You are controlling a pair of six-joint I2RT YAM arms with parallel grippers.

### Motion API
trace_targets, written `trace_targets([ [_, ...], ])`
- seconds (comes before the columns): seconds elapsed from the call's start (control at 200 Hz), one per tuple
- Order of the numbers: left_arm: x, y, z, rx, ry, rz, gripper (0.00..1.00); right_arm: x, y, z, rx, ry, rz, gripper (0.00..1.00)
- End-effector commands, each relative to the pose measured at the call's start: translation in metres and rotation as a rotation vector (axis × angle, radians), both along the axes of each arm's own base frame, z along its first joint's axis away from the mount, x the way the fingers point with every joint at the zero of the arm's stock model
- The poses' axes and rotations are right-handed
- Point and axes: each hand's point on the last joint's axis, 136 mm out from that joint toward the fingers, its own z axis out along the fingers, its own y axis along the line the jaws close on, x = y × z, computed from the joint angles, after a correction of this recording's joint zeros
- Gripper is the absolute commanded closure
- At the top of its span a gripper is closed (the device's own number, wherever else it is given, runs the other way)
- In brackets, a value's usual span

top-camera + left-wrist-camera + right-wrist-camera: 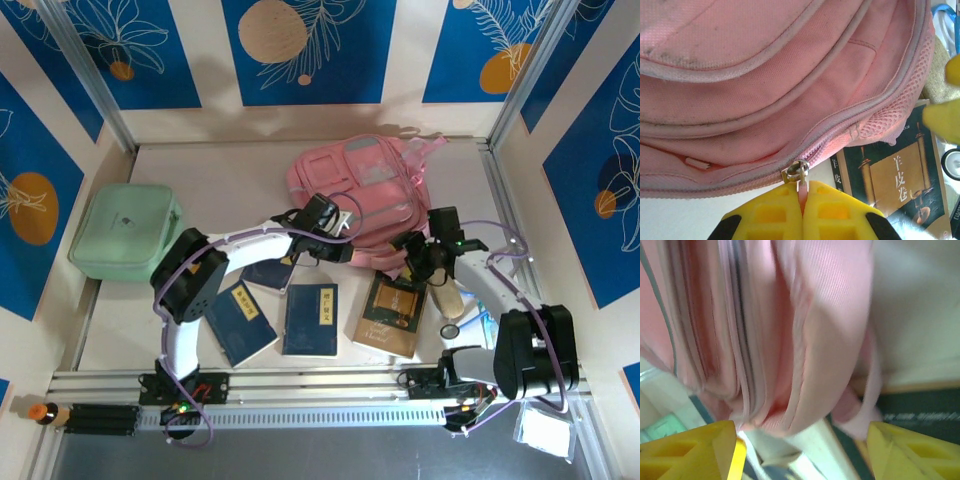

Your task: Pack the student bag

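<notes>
A pale tabletop sits inside blue-and-white panels printed with leaves and orange discs. At far left lies a mint-green rounded rectangular case, well apart from the work. The left gripper is clamped tight on the pink zipper pull tab of the large soft pink fabric backpack. The backpack lies at the back centre of the table, its near edge over the row of dark-covered books.

The right gripper holds nothing. Its yellow fingers stand wide apart on either side of a hanging fold of the bag.

The step looks like unzipping a compartment. Next, the tab must be drawn along the zipper track, probably with the right gripper closing on fabric to brace the bag.

The right wrist view is blurred, the arms cover the bag's near edge from above, and I cannot tell how far the zip is open.
</notes>
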Motion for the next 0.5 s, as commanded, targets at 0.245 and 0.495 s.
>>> trace_targets([
  [0.245,-0.010,-0.015,0.002,-0.018,0.010,-0.039,1.00,0.011,0.036,-0.003,0.099,0.087,-0.048,0.31],
  [0.495,-0.010,-0.015,0.001,-0.006,0.011,-0.044,1.00,0.017,0.035,-0.026,0.056,0.193,-0.088,0.32],
])
